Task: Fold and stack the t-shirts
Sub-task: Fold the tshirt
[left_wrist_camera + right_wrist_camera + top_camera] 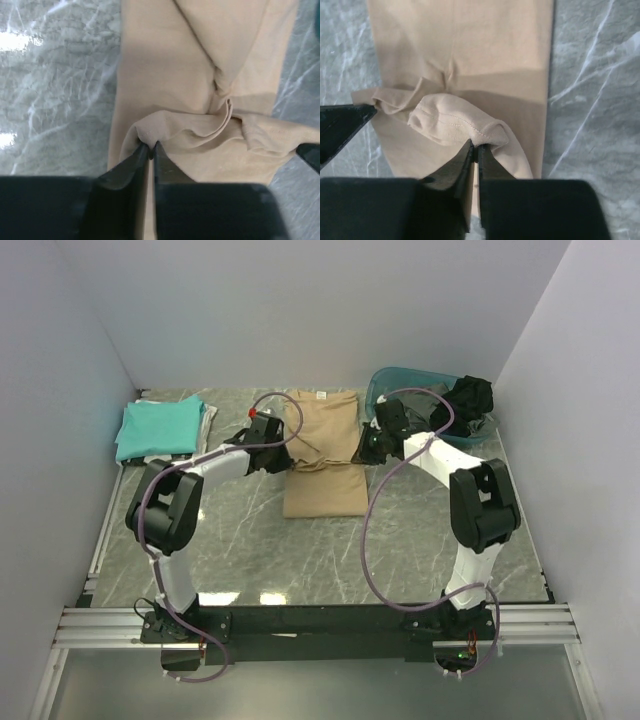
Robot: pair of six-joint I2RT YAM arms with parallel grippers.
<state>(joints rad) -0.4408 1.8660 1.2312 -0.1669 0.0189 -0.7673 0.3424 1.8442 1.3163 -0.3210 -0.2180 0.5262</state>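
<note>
Nothing legible on the small white neck label [322, 395]. Lying mid-table on the grey veined marble table [300, 560], folded into a long strip: the soft tan t-shirt [322, 485]. Pinched at its bunched, stitched side edges by the left gripper [151, 147] and right gripper [475, 147], jaws closed on cloth. Plain white walls [300, 310] around.

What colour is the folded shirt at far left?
The shirt is teal; see top external view.
</note>
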